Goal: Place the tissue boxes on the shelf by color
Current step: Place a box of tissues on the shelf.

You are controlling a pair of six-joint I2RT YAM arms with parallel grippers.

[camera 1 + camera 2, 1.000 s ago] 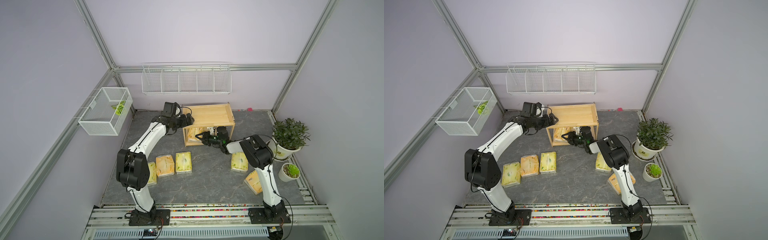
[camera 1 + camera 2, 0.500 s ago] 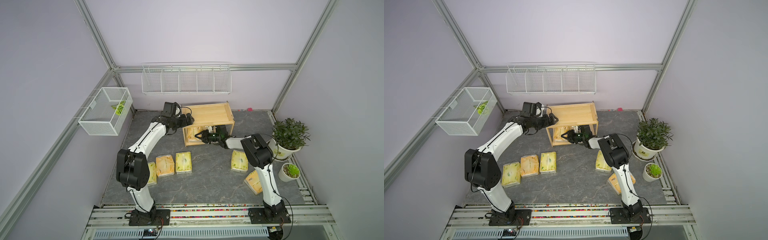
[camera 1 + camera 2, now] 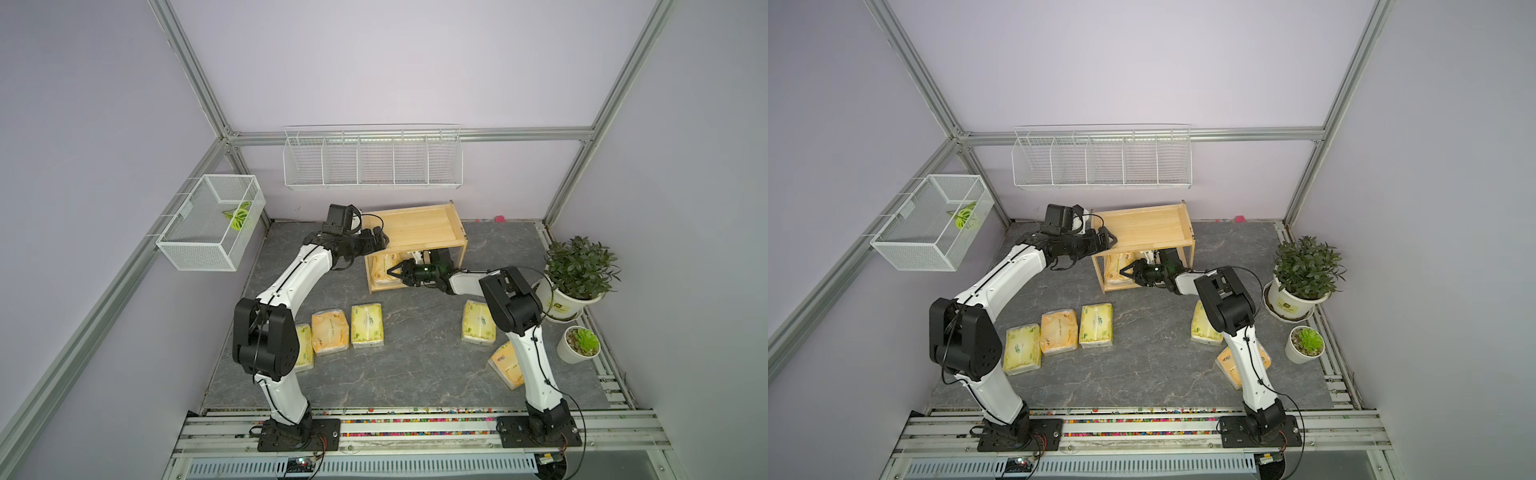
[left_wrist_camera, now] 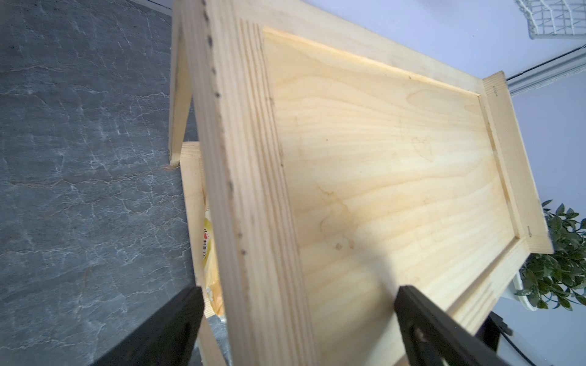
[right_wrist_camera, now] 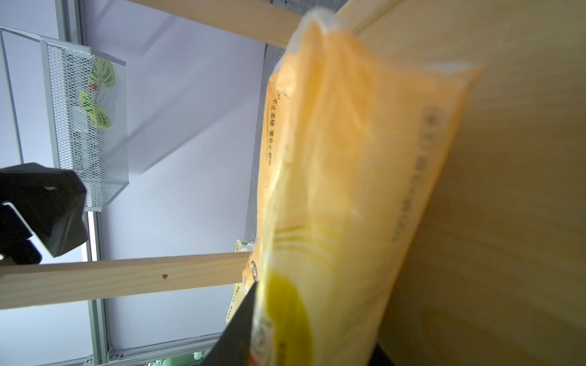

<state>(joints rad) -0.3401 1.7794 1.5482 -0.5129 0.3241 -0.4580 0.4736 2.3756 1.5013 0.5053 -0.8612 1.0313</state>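
Note:
The shelf is a light wooden two-tier rack at the back of the table. My right gripper reaches into its lower tier, shut on an orange tissue box that rests against the wooden board. My left gripper is open, its fingers astride the left rim of the top tray. Loose on the table lie orange boxes and pale yellow-green ones.
A white wire divided rack hangs on the back wall. A white mesh basket hangs on the left wall. A large potted plant and a small one stand along the right edge.
My right gripper has slid a little farther left into the shelf's lower tier with the orange box. The left arm has not moved.

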